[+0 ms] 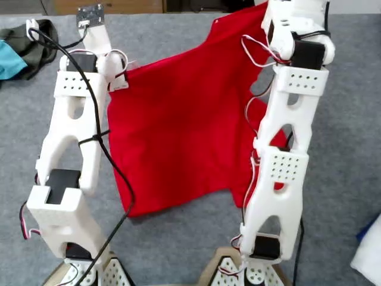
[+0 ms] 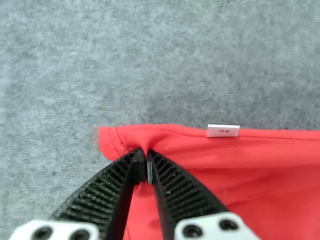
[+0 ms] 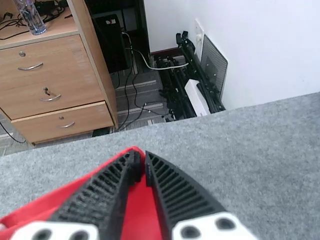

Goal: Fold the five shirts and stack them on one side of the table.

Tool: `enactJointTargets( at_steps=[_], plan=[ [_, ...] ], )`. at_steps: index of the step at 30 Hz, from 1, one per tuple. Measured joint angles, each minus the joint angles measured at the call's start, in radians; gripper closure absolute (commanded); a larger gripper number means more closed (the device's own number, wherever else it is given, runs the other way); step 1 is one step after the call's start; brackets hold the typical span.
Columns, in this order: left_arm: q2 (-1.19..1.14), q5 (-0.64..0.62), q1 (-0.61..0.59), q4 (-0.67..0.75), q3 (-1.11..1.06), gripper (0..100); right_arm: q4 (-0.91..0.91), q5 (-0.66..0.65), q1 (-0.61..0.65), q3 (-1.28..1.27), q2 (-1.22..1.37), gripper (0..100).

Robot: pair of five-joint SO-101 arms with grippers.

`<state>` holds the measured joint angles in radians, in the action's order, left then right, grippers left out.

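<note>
Grey table [image 1: 333, 119] | both arms outstretched | left tool [image 2: 146, 167], right tool [image 3: 145, 165] clamped on red shirt [image 1: 178, 131]

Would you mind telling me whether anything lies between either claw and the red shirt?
Nothing visible does: the left claw is shut on the shirt at its edge near the white tag, and the right claw is shut on another edge.
</note>
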<state>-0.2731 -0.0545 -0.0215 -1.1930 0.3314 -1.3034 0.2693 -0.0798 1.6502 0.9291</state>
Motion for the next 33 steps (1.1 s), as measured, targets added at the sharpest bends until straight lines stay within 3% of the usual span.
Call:
enactJointTargets(
  at_steps=[18, 24, 33],
  plan=[
    [-0.121, 0.002, -0.066, 0.023, 0.003, 98, 0.009, 0.0, 0.112, 0.0, 0.091, 99.0],
    [-0.183, 0.003, -0.074, 0.023, 0.003, 74, 0.035, 0.0, 0.201, 0.0, 0.207, 98.9],
    [-0.19, 0.003, -0.106, -0.051, 0.078, 75, 0.167, 0.0, 0.288, -0.002, 0.394, 87.9]
  ],
)
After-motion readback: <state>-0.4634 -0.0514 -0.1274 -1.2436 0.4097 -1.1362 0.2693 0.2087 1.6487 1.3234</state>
